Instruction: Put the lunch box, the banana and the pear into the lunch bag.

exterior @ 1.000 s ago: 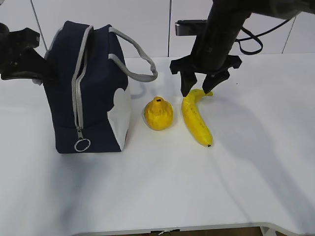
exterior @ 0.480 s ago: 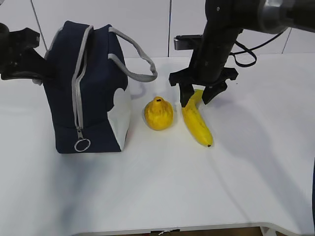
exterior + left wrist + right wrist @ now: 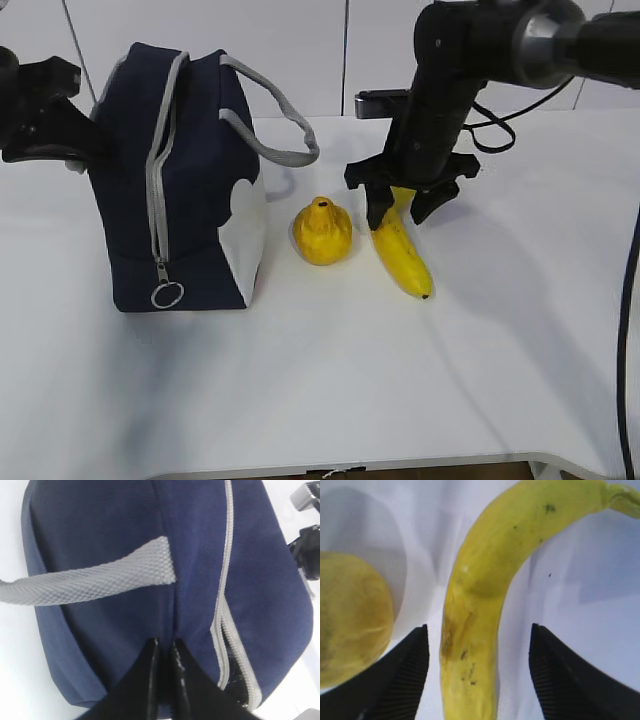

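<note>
The table (image 3: pixel 520 350) is a smooth, matt white surface with a rounded front edge, and everything stands on it. Largest on it is the lunch bag (image 3: pixel 195 180), a boxy navy-blue fabric bag standing upright at the left of the exterior view. A grey zipper (image 3: pixel 157 190) runs over its top and down the near face, parted on the upper part of that face and ending in a metal ring pull (image 3: pixel 167 294) near the base. Its end panel is white with a small red-brown mark low down, and the grey webbing handles (image 3: pixel 275 125) arch over the top, their coarse weave plain in the left wrist view, where the teeth at one end of the zipper stand parted.

The left pincer (image 3: pixel 164 677) is glossy black, its two fingers pressed together on a pinch of navy fabric at the bag's seam, just beside the zipper. The right pincer (image 3: pixel 402 208), black with ribbed inner pads, hangs from a dark arm with its fingers spread, one on each side of the banana's upper part; the right wrist view shows white table between each finger and the fruit.

The banana (image 3: pixel 400 250) lies flat right of centre, long and curved, yellow with small brown specks, a greenish stem at the far end and a dark tip nearest the camera. Just left of it, apart from it and near the bag's white end, sits the pear (image 3: pixel 321 232), squat and round, yellow-orange, slightly dimpled, with a short neck and a dark stem hole.
</note>
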Controlling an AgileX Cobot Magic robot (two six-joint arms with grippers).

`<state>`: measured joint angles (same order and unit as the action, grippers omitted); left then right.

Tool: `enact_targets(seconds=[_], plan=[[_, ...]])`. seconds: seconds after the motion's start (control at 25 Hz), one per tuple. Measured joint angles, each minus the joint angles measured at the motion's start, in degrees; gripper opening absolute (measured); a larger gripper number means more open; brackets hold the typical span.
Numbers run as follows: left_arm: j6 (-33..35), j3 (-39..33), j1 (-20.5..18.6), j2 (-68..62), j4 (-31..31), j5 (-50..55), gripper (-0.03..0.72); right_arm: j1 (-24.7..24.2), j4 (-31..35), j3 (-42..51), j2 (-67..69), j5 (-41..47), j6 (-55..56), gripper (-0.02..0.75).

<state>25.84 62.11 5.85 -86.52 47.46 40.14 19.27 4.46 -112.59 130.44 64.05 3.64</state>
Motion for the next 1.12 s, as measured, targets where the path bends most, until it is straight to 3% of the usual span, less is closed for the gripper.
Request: enact_targets(seconds=[1.12], plan=[[0.00,0.00,0.00,0.00,0.00,-0.44,-0.007,0.00,2.03,0.00,2.43,-1.99,-0.50,0.514]])
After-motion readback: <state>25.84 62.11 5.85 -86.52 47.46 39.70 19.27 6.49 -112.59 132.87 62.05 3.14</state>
